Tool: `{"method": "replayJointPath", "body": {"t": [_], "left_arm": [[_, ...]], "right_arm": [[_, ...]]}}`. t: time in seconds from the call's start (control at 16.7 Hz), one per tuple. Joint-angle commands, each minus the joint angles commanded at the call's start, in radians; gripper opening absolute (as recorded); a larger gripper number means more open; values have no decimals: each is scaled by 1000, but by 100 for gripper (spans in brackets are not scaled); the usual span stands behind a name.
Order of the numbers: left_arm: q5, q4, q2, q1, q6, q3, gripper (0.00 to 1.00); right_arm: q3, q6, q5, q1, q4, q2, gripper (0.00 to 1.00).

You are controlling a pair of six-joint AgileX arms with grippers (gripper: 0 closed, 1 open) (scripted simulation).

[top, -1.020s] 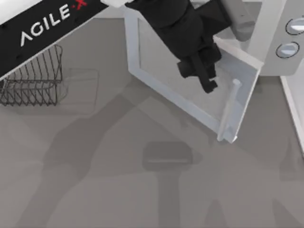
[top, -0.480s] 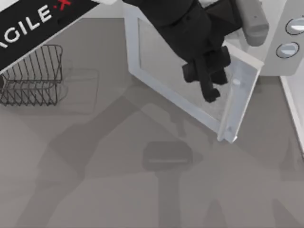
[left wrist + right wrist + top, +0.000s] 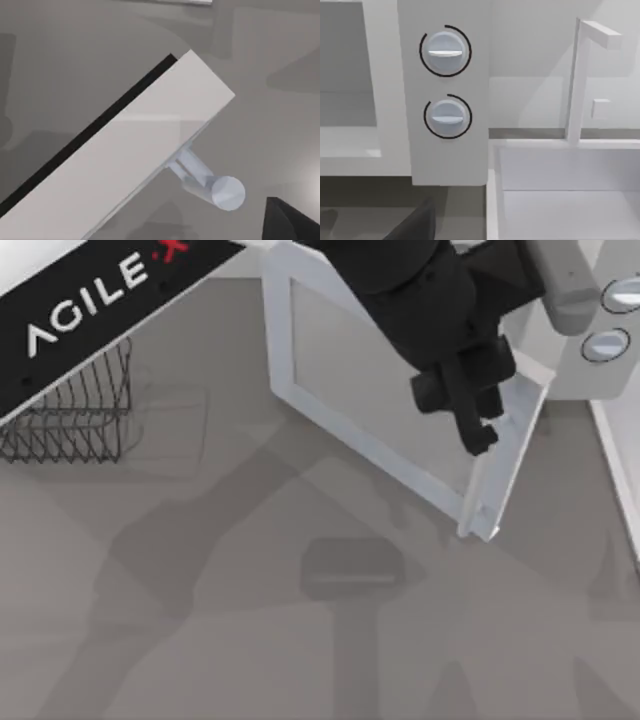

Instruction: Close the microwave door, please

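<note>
The microwave door (image 3: 340, 360), a white panel with a grey window, stands swung out over the table from the microwave (image 3: 572, 365) at the back right. The door's pale bar handle (image 3: 490, 475) runs along its free edge. My left gripper (image 3: 478, 430) reaches across from the left and hangs right by that free edge, above the handle. The left wrist view looks down on the door's edge (image 3: 130, 150), with the handle's round end (image 3: 220, 190) close by. The right wrist view faces the microwave's knob panel (image 3: 445, 155) and part of the cavity (image 3: 345, 100).
A wire rack (image 3: 70, 410) stands at the table's back left. A flat grey patch (image 3: 350, 565) lies in the middle. Right of the microwave is a white sink (image 3: 565, 200) with a tap (image 3: 577, 80). A dark cut-off form (image 3: 415, 225) sits below the knob panel.
My left arm has swept to the right along the door's outer face, and the gripper now sits at the free edge by the handle. The door itself has barely turned.
</note>
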Motion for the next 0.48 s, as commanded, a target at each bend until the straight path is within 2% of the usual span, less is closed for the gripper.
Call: {"method": "replayJointPath", "body": {"t": [0.24,0.48], "left_arm": [[-30,70,81,47,-42,6,0],[-30,71,82,46,-43,4,0]], "right_arm": [[0,0,0,0,0,0,100],[0,0,0,0,0,0,100]]}}
